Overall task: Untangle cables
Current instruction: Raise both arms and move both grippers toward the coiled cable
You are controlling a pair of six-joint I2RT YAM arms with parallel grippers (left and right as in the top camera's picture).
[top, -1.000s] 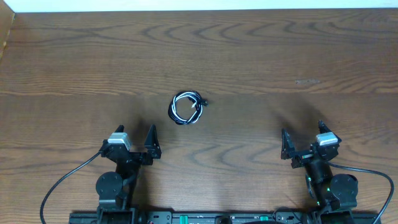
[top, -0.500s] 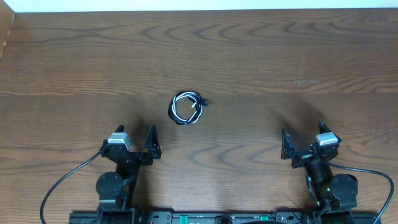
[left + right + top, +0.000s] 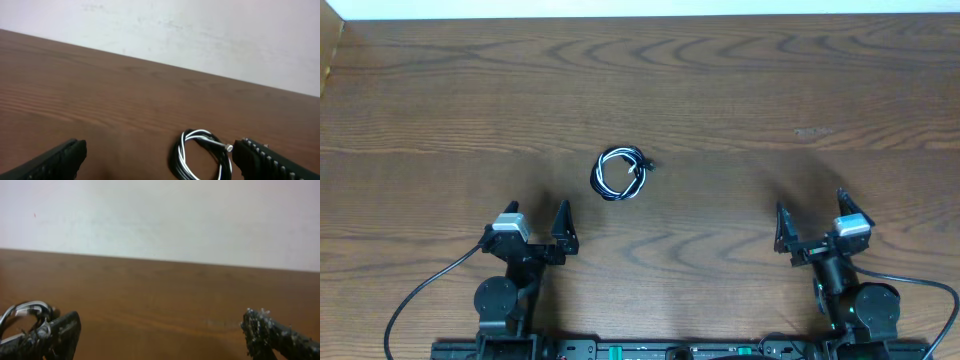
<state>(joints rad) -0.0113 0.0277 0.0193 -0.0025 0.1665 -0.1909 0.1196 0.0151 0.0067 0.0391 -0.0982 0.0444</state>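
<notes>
The wooden table spreads wide ahead of both arms. The left gripper has its jaws released to full spread, holding nothing and touching nothing; the right gripper stands the same way, fingers wide apart and empty.

The cables lie in one small coil on the bare wood, ahead of the left jaws and a little toward their right-hand finger, well apart from both grippers. From the right jaws the coil sits far off to the left and ahead.

The overhead view alone shows both arms and the gap between them and the coil. The left wrist view shows what that one cannot: the white cable looped together with the black cable, and a small metal plug poking out just beside the right-hand finger's tip. In the right wrist view only a sliver of the coil shows, at the frame's left edge, partly hidden behind the left-hand finger.

A pale wall rises behind the table's far edge. Thicker black wires trail from the arm bases, behind the jaws.
</notes>
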